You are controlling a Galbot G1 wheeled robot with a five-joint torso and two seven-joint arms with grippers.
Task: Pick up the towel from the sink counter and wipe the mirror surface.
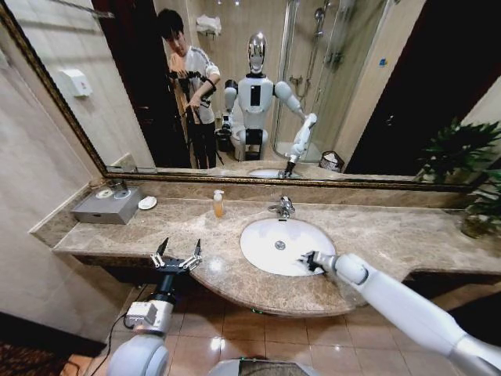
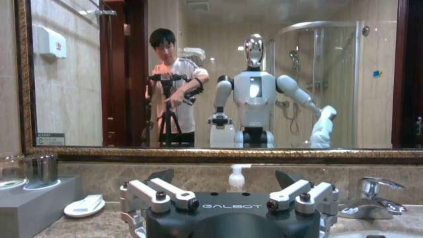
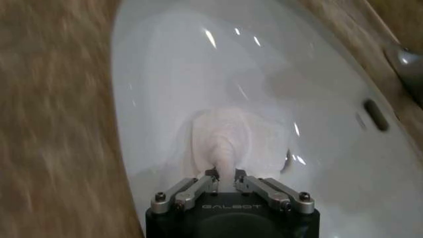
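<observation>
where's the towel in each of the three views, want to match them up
Head view: the towel hangs white over the basin, pinched by the right gripper.
Left wrist view: the towel is not visible.
Right wrist view: the towel dangles from the right gripper above the basin.
Shared landmark: the chrome faucet.

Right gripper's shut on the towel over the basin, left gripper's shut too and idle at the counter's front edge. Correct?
Not quite. The left gripper is open: the head view shows its fingers spread apart, idle at the sink counter's front edge. The rest holds: the right gripper is shut on the towel over the basin.
</observation>
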